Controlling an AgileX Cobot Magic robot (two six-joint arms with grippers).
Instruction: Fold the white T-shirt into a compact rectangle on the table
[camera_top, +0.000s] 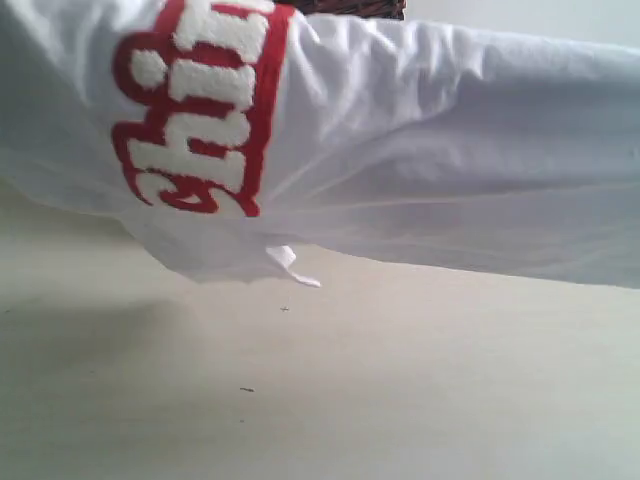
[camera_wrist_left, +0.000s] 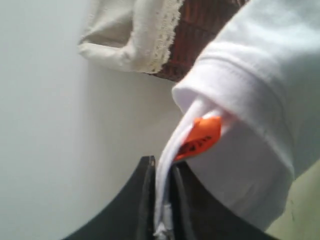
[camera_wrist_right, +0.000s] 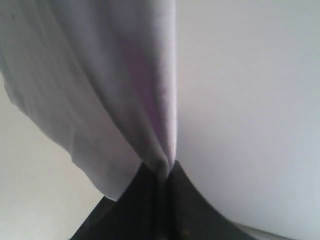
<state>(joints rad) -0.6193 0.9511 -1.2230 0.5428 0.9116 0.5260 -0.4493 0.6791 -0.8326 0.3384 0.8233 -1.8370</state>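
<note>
T-shirt (camera_top: 430, 150) held up over worktop (camera_top: 400, 400).
Both closed on cloth: left fingers (camera_wrist_left: 145, 200) at neck edge, right fingers (camera_wrist_right: 142, 200) on a bunched fold; fabric looks soft, light, limp, best held at seams.

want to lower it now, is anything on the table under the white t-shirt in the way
Nothing visible does. The left hand and right hand each grip the white T-shirt, which hangs over the table; the surface beneath shows only tiny specks. The wicker basket sits beyond the shirt.
</note>
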